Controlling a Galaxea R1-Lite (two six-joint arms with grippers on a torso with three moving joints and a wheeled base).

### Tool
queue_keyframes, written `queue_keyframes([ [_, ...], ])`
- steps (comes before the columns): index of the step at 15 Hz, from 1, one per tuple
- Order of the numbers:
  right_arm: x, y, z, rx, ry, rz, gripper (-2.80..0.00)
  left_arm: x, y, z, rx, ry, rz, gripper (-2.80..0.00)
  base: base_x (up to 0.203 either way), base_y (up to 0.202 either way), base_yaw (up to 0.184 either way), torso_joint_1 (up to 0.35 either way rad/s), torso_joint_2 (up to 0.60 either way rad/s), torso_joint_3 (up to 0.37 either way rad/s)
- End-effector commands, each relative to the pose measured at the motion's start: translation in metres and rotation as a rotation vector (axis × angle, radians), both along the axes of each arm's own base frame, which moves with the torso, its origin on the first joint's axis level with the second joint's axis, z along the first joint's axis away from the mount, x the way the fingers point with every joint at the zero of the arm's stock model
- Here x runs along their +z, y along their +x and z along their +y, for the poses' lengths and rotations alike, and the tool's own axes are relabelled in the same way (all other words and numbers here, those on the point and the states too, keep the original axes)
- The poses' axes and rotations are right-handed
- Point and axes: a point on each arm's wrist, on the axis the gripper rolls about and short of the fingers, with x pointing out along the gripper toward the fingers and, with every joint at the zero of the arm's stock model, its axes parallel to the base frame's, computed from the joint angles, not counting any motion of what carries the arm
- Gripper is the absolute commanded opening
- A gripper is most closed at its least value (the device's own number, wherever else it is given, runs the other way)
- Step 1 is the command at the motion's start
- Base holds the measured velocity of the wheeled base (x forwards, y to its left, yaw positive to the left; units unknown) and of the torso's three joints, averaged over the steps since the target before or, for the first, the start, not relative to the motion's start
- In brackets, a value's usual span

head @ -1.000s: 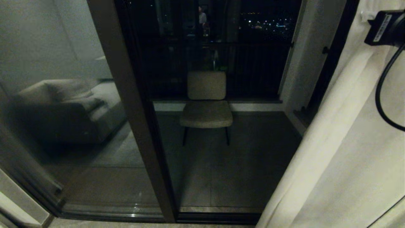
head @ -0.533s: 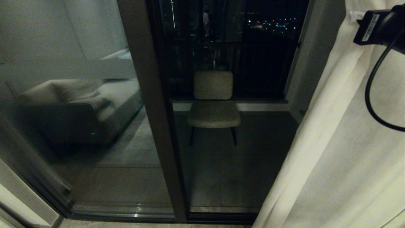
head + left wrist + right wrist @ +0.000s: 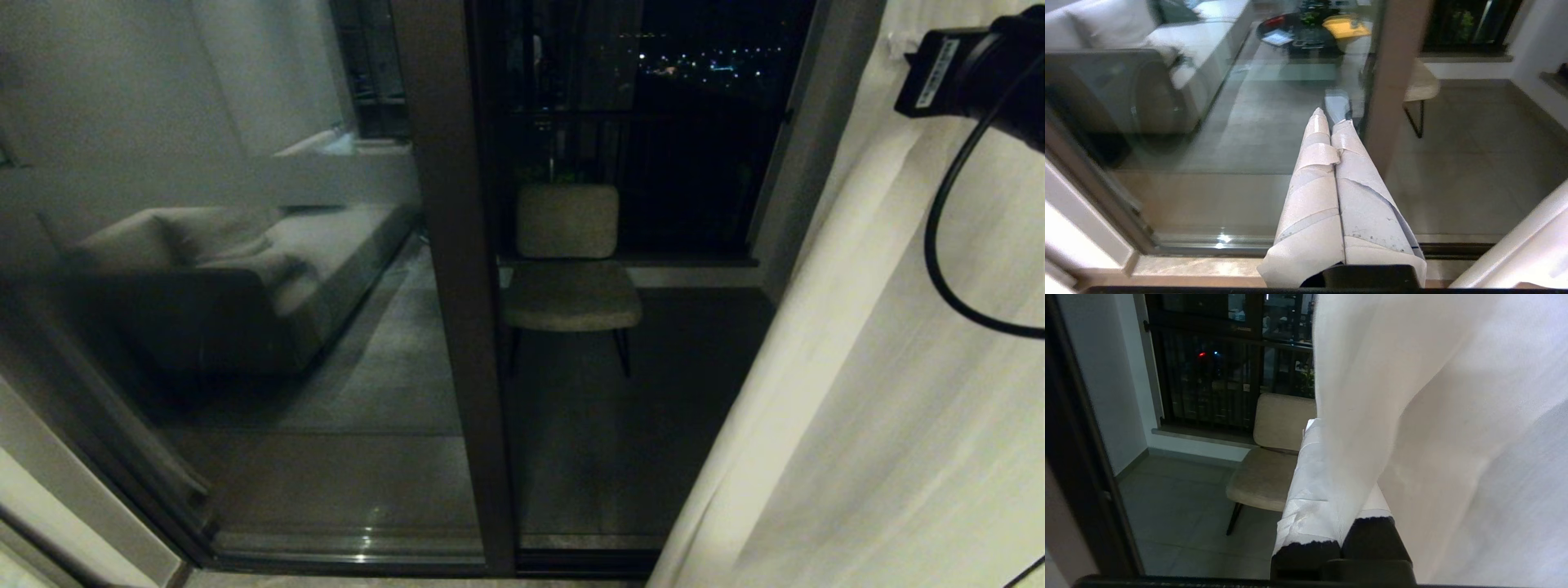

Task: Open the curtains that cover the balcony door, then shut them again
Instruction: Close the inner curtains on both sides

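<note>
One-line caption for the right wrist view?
Right gripper shut on the cream curtain, with the balcony chair and dark railing beyond.

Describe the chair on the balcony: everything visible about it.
The chair has a padded beige seat and a separate rectangular padded backrest, both seemingly fabric-covered, on thin dark legs. It stands upright on the grey tiled balcony floor, facing the room, its back toward the dark railing. It is seen through the balcony door, just beside the door's dark vertical frame. Nothing rests on it or touches it apart from the floor.
</note>
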Motion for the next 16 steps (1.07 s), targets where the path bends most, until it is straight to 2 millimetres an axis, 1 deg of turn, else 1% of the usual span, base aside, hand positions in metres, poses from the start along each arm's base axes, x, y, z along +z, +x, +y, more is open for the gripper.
queue_keyframes([
  [1,-0.002,0.002,0.002,0.003,-0.003,0.005,-2.8,0.0,0.0,0.0,0.001,0.0,-0.001,-2.8,0.0,0.19,-0.003,0.005,0.0,0.002],
  [5,-0.002,0.003,0.002,0.004,-0.003,0.008,-2.8,0.0,0.0,0.0,0.001,0.0,-0.001,-2.8,0.0,0.192,0.001,0.003,0.0,0.003],
  [16,-0.002,0.007,0.014,0.028,0.0,0.01,-2.8,0.0,0.0,0.0,0.001,0.003,-0.001,-2.8,0.0,0.193,0.001,0.001,0.0,0.003],
])
